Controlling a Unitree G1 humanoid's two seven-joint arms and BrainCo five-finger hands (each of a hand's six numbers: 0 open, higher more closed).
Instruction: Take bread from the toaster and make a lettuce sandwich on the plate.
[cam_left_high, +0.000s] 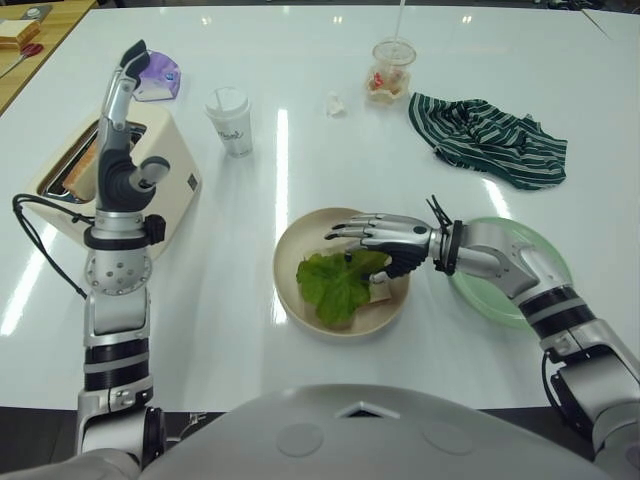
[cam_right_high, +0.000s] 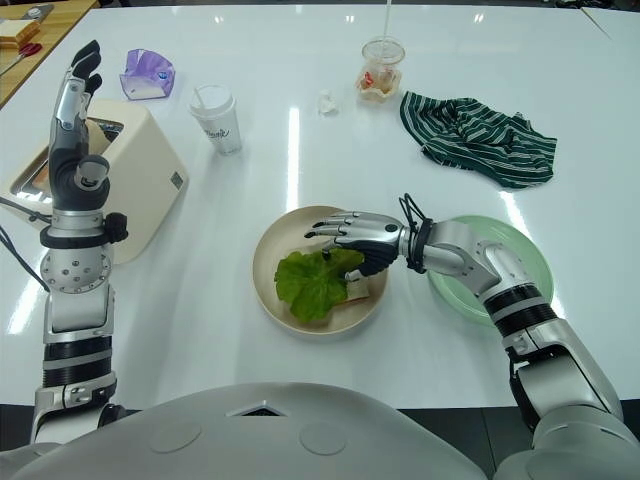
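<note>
A beige plate (cam_left_high: 290, 262) sits at the table's centre with a green lettuce leaf (cam_left_high: 333, 283) lying on a slice of bread (cam_left_high: 382, 291). My right hand (cam_left_high: 385, 240) hovers over the plate's right side, fingers stretched out flat above the lettuce and holding nothing. A cream toaster (cam_left_high: 170, 155) stands at the left with a bread slice (cam_left_high: 84, 166) in its slot. My left hand (cam_left_high: 122, 110) is raised upright in front of the toaster, fingers extended and empty.
A pale green plate (cam_left_high: 530, 245) lies under my right forearm. A striped green cloth (cam_left_high: 490, 135), a lidded paper cup (cam_left_high: 231, 122), a clear cup with food (cam_left_high: 390, 70), a purple packet (cam_left_high: 158, 76) and a crumpled scrap (cam_left_high: 335, 103) sit farther back.
</note>
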